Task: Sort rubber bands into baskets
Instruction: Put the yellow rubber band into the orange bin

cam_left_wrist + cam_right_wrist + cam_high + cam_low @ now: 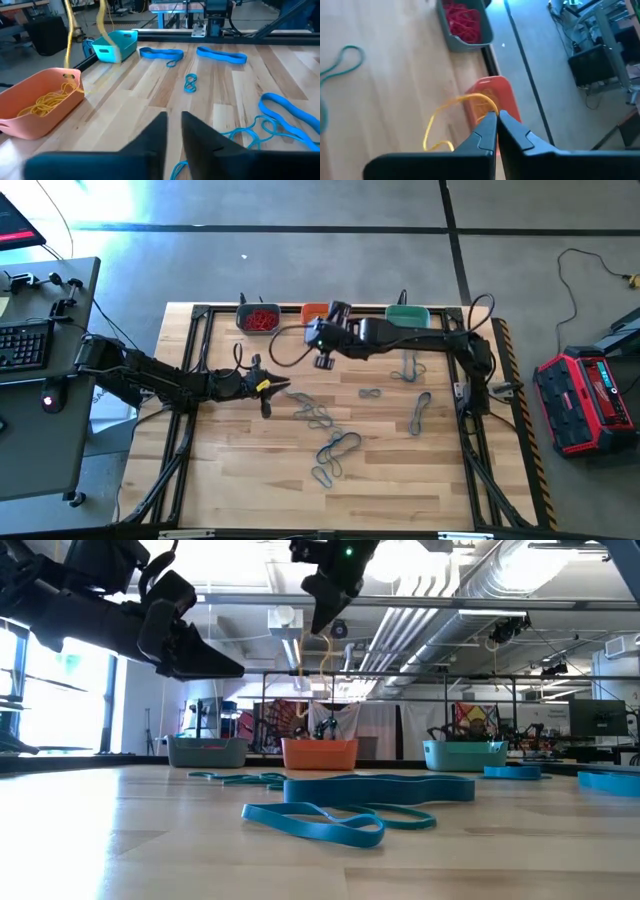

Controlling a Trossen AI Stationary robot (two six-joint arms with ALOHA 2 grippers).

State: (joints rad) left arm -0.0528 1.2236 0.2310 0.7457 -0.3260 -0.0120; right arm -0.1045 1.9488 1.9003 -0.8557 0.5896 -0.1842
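Blue rubber band [315, 823] flat, lengthwise across the table [150, 860].

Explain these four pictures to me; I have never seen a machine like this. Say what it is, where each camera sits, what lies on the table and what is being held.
This is a robot with two dark arms at a wooden table. Each arm ends in a two-finger end effector.

One picture looks straight down from above. One looks level across the table top. The other two come from cameras on the arms' wrists.

Blue rubber bands lie scattered on the wood. Along the far edge stand three baskets: a grey-blue basket with red bands, an orange basket with yellow ones, and a teal basket.

The right end effector is shut on a yellow rubber band, which dangles above the orange basket. The left end effector hovers over the table near the blue bands, fingers nearly together, with nothing visibly between them.
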